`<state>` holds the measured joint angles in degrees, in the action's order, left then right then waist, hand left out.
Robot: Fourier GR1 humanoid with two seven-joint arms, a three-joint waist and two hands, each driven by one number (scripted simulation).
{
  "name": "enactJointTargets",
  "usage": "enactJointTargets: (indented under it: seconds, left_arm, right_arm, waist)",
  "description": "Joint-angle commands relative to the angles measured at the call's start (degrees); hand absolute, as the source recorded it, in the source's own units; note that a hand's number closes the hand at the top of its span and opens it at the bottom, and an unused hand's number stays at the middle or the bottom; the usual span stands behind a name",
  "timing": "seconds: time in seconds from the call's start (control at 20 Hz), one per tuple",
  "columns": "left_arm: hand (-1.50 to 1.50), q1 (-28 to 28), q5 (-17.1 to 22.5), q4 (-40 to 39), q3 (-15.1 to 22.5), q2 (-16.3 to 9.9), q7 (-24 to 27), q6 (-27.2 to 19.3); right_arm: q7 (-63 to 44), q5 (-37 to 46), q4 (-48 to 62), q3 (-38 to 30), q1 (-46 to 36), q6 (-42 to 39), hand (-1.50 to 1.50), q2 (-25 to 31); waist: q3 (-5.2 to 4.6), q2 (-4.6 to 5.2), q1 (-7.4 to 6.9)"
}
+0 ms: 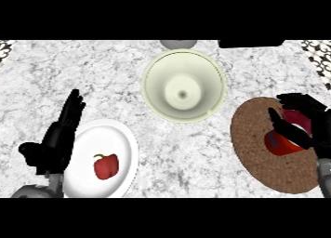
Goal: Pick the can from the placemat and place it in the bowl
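Inventory: one red can point(283, 139), one brown round placemat point(261, 153), one pale bowl point(185, 86), one white plate point(103, 139) carrying one red pepper point(106, 166). The can sits on the placemat at the counter's right side, and the right hand point(312, 128) is over it, fingers and thumb not closed around it. The left hand point(58, 135) rests open at the plate's left edge, fingers straight and pointing up. Bare marble counter point(72, 69) lies between placemat and bowl; nothing stands between them. The bowl sits near the far edge, beside a small grey object point(178, 43) and a black object point(250, 43).
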<state>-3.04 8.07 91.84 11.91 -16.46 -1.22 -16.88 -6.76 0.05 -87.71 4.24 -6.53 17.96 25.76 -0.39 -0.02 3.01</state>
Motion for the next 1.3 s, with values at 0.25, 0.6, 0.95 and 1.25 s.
enactJointTargets:
  seconds: [0.25, 0.6, 0.95, 1.25]
  left_arm:
    - [0.0, -2.4, 0.4, -0.6, 0.5, 1.1, -1.6, 1.7]
    - [0.0, -5.0, 0.4, -4.4, -0.3, 1.8, -0.9, 4.6]
    - [0.0, -5.9, -0.9, -2.8, -0.2, 2.6, -3.0, 4.2]
    - [0.0, -5.9, -1.9, -2.4, 0.7, 4.6, -4.2, 3.9]
  right_arm:
    - [20.0, 7.5, -15.1, 0.2, 18.1, 20.3, -1.5, -14.1]
    - [-6.1, 19.9, -27.4, -4.5, 22.0, 20.0, -1.5, -3.1]
    - [-28.5, 20.0, -32.6, -6.3, 17.2, 7.2, -1.5, 1.6]
    - [-40.3, 19.8, -30.4, -4.4, 13.1, 0.2, -1.5, 2.9]
  waist:
    - [0.37, -0.3, -1.52]
    - [0.22, -0.03, -2.42]
    - [0.32, 0.05, -3.19]
    - [0.36, 0.05, -3.42]
